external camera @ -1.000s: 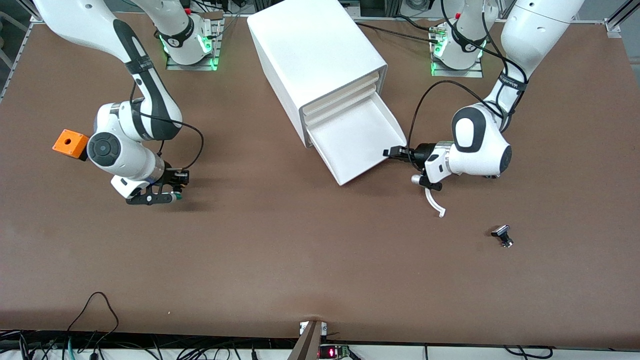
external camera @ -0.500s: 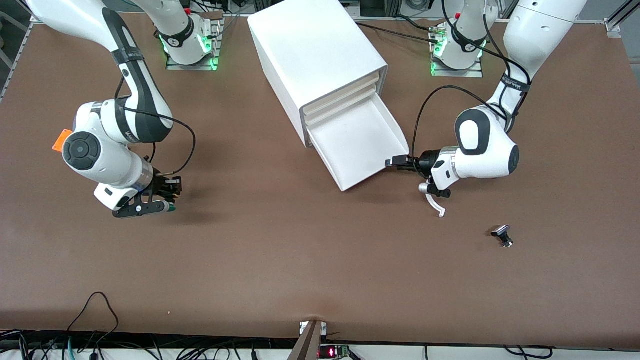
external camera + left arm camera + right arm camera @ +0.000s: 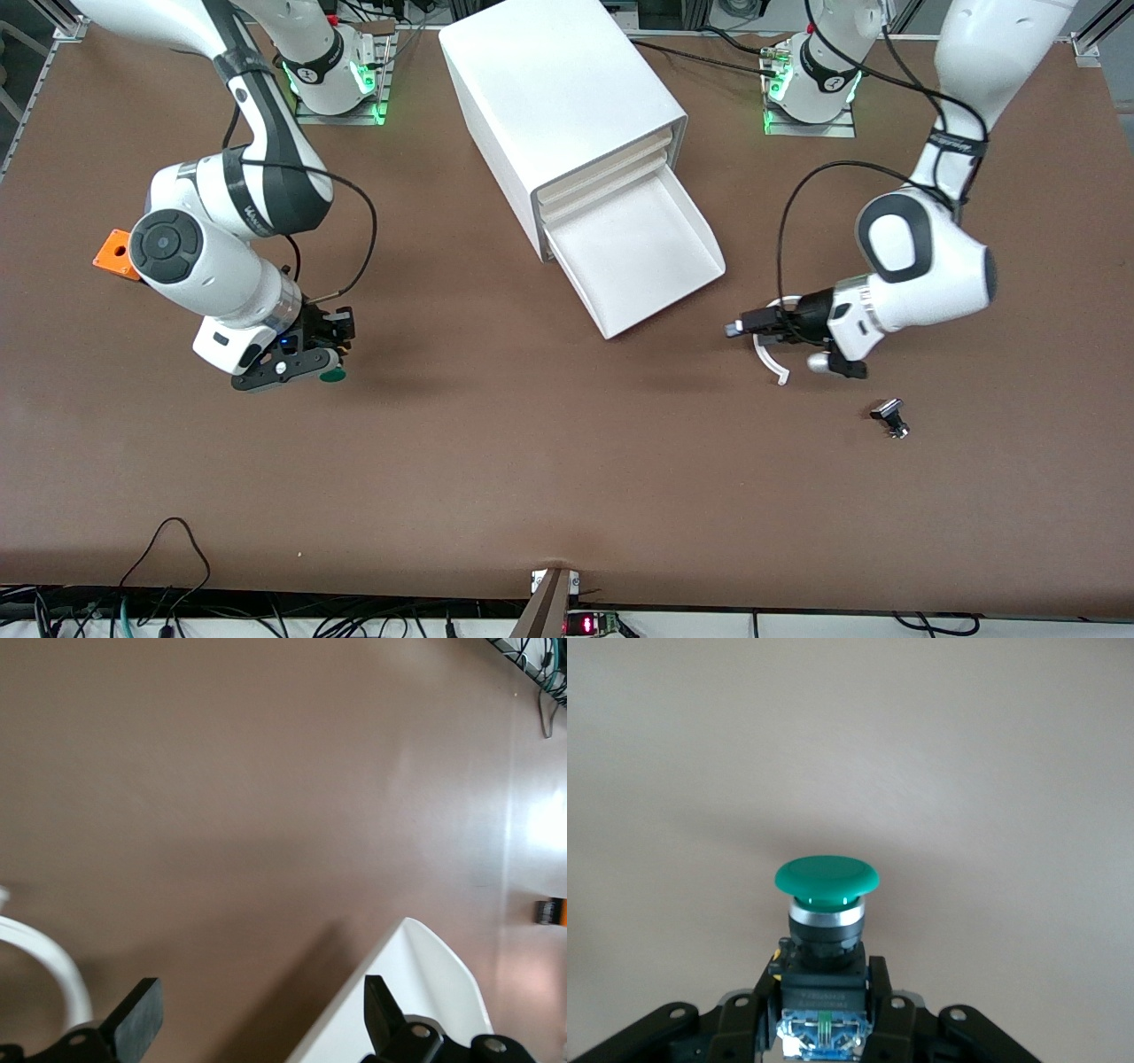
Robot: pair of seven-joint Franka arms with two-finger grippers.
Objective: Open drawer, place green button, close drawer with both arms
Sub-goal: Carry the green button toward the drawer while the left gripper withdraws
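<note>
Two arms are out over my brown bench (image 3: pixel 549 461). Nearest the front camera, toward the left arm's end, lies a small silver-black knob (image 3: pixel 889 417). Just above it in my front view, the left gripper (image 3: pixel 740 329) hovers over bare bench, its fingers (image 3: pixel 133 1028) spread apart and holding nothing, with a white curved hook (image 3: pixel 769 356) beside them. Toward the right arm's end, the right gripper (image 3: pixel 330 353) hangs over open bench, fingers (image 3: pixel 757 1010) clenched on the body of the button (image 3: pixel 826 895), whose green cap points away from the wrist. Farther back, the drawer (image 3: pixel 642 252) stands pulled out of the white cabinet (image 3: pixel 554 97). An orange block (image 3: pixel 113 253) sits partly hidden by the right arm.
</note>
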